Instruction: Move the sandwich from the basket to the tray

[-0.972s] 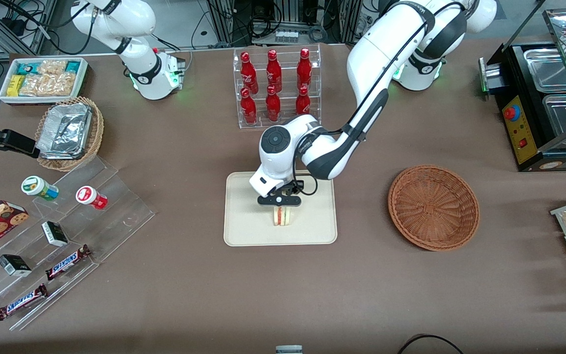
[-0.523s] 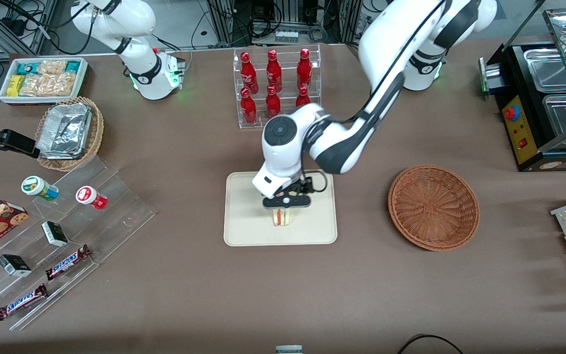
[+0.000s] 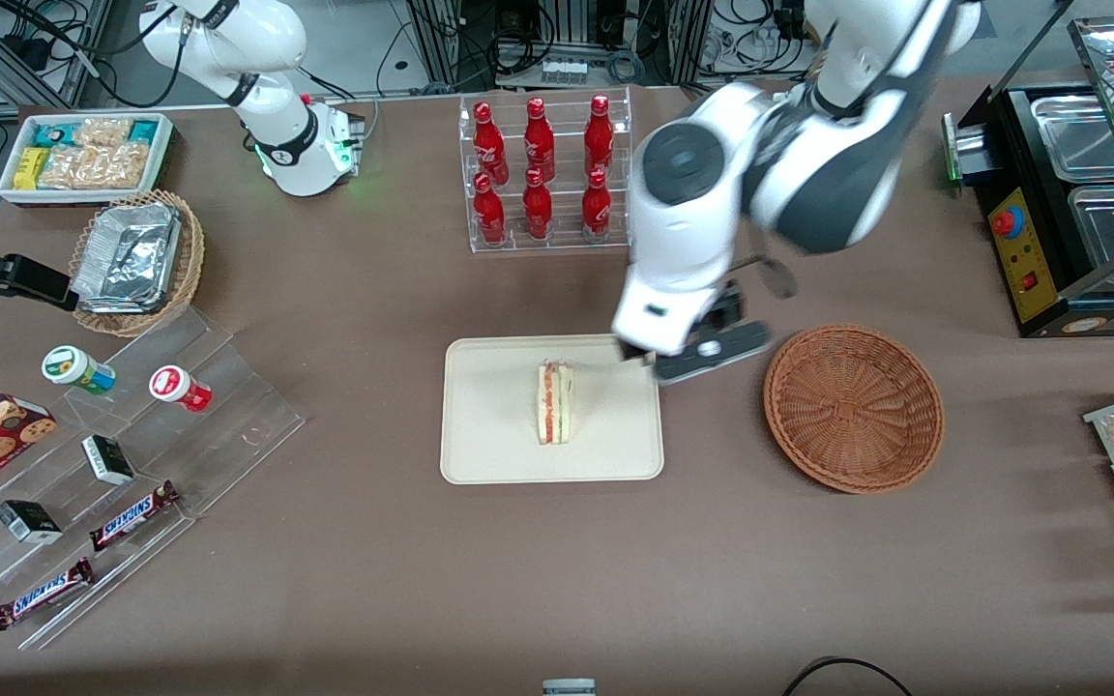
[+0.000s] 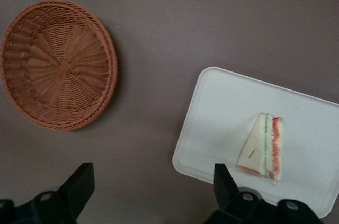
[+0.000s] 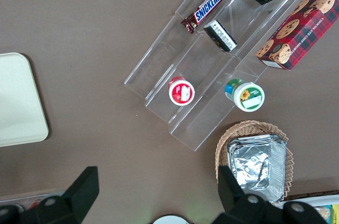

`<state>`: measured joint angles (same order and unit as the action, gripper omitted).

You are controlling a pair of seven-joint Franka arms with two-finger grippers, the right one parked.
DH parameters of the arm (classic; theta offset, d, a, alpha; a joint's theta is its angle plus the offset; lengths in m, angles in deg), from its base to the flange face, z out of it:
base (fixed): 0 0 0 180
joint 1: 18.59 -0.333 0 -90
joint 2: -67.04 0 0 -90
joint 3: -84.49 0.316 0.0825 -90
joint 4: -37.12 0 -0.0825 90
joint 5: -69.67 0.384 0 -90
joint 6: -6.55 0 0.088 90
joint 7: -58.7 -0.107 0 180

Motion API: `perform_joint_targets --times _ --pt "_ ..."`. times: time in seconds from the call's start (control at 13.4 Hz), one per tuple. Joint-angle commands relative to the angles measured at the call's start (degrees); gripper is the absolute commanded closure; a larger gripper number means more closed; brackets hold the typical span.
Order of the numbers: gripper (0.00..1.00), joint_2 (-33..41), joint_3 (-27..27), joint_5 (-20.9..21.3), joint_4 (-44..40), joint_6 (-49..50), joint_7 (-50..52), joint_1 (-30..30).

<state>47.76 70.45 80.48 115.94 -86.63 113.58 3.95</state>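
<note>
Mock snack shop: bottle rack [image 3: 544, 172], candy shelves [image 3: 122, 483].

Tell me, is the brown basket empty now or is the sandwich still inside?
Empty. The basket shows only bare weave; the sandwich lies on the tray. The open end effector hangs between tray and basket.

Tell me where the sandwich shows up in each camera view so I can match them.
Front view: sandwich lies mid-tray; the open gripper hangs above the table between tray and basket.
Left wrist view: sandwich on the tray.
Right wrist view: not visible.
Shared landmark: the tray.
</note>
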Motion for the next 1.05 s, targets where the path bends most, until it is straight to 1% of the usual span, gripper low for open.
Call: perform_joint_targets --times 0.0,0.07,0.15,0.3,0.37,0.52,0.6,0.67,0.97 --pt "0.01 9.14 -0.11 -2.28 4.84 5.97 -7.21 -5.82" --pt "0.01 11.87 -0.2 -2.71 5.98 8.25 -11.33 -9.24" --pt "0.01 15.03 -0.11 -4.11 7.65 9.67 -15.98 -12.05" --pt "0.01 21.88 0.15 -6.4 13.35 10.04 -26.17 -19.17" --pt "0.01 24.44 1.02 -7.54 15.29 10.21 -31.18 -21.55" --pt "0.01 27.88 8.46 -10.09 17.67 11.35 -41.99 -22.01" --pt "0.01 28.41 11.11 -10.54 17.6 12.31 -46.31 -22.01" --pt "0.01 28.25 12.88 -10.63 16.64 13.02 -48.09 -22.01" --pt "0.01 25.0 12.98 -10.1 11.36 13.72 -50.99 -22.19"
